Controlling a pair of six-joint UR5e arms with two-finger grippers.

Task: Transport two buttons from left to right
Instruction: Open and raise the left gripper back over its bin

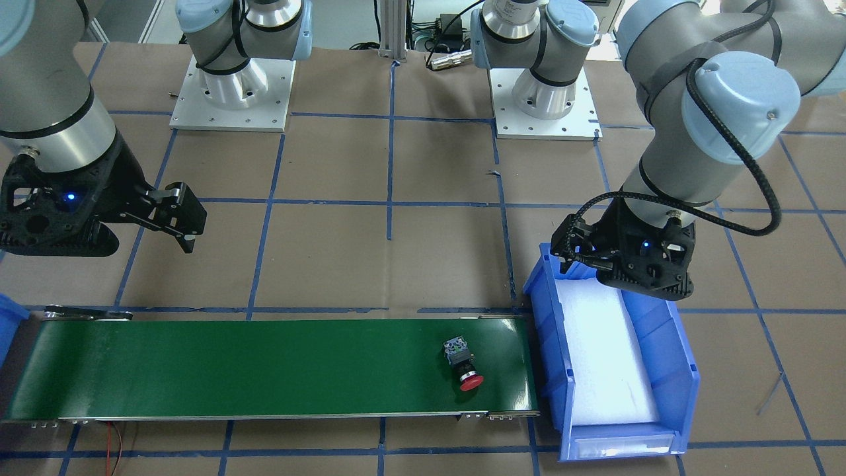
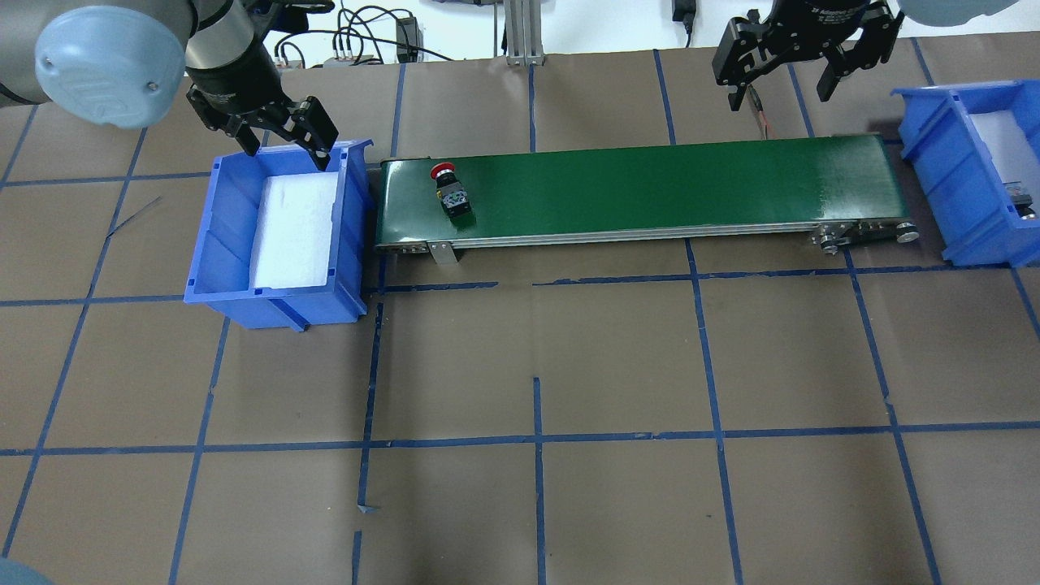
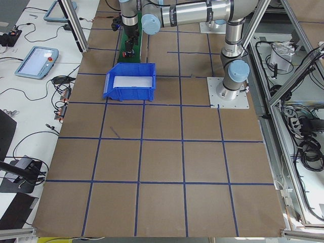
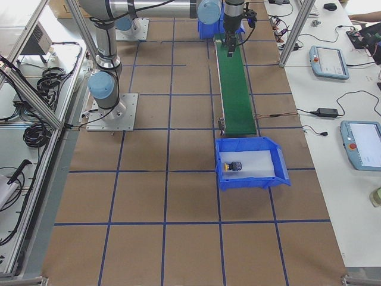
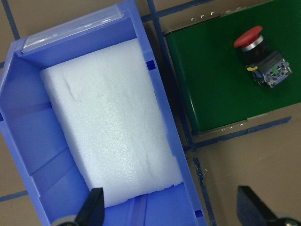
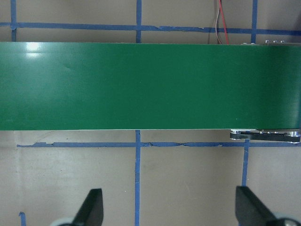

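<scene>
The red button [image 2: 449, 188] lies on its side on the green conveyor belt [image 2: 650, 191], near the belt's left end; it also shows in the left wrist view [image 5: 260, 56] and in the front view [image 1: 464, 365]. The yellow button [image 4: 232, 167] lies in the right blue bin [image 2: 951, 187]. My left gripper [image 2: 286, 142] is open and empty above the far end of the left blue bin [image 2: 203, 244]. My right gripper [image 2: 782, 81] is open and empty, behind the belt's right part.
The left bin holds only a white foam pad [image 2: 296, 227]. The belt runs between the two bins. Brown paper with blue tape lines covers the table [image 2: 536, 366]. The arm bases stand at the robot's side of the table.
</scene>
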